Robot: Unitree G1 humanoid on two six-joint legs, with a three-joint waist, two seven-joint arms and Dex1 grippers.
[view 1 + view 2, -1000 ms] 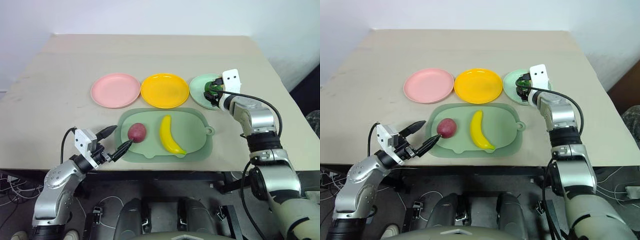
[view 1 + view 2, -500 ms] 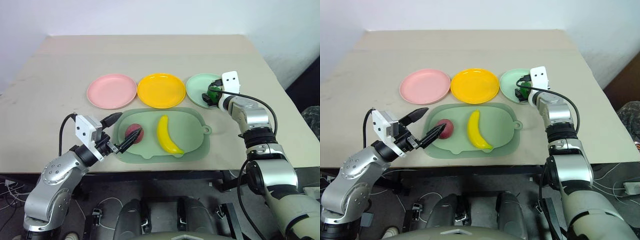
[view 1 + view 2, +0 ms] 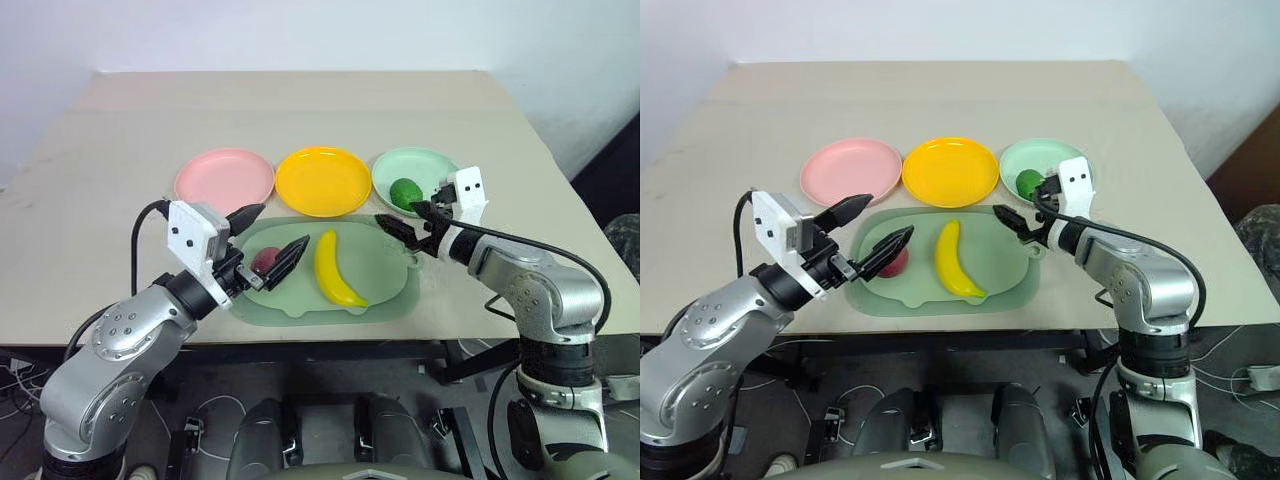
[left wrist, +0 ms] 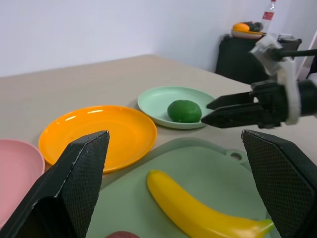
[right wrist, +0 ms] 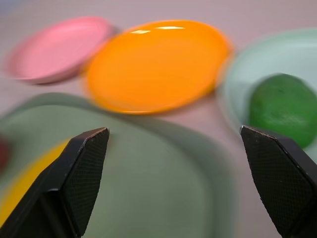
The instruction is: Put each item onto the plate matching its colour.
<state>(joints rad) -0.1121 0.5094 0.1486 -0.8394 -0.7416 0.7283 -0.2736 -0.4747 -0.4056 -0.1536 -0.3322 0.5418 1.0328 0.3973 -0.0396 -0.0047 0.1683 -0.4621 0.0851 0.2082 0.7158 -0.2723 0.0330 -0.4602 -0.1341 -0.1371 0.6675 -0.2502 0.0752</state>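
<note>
A beige bench [image 3: 120,200] carries three round plates in a row across its middle, with a pale green tray [image 3: 385,262] between them and the near edge. From the left edge to the right edge, the plates are pink [image 3: 224,180], yellow [image 3: 323,181] and mint green [image 3: 440,168].

The lime [image 3: 404,193] lies on the mint plate, toward the side facing the tray, so the green item seems to be sorted already. The banana [image 3: 335,268] lies along the middle of the tray, and the dark red fruit [image 3: 264,260] sits on the tray's left part. Both are on the tray, not on a plate, so two items are left to place.

The left gripper [image 3: 270,242] hangs over the tray's left end with its fingers [image 3: 289,257] wide apart and empty. One finger crosses in front of the red fruit and the other points over the tray's far left corner. It is too high to be lined up for taking the red fruit, which belongs on the pink plate just beyond; no finger touches it.

The right gripper [image 3: 412,218] hovers at the tray's far right corner, beside the mint plate, fingers apart and holding nothing. It points toward the tray's far edge, with the banana as the nearest unsorted item on its side.
</note>
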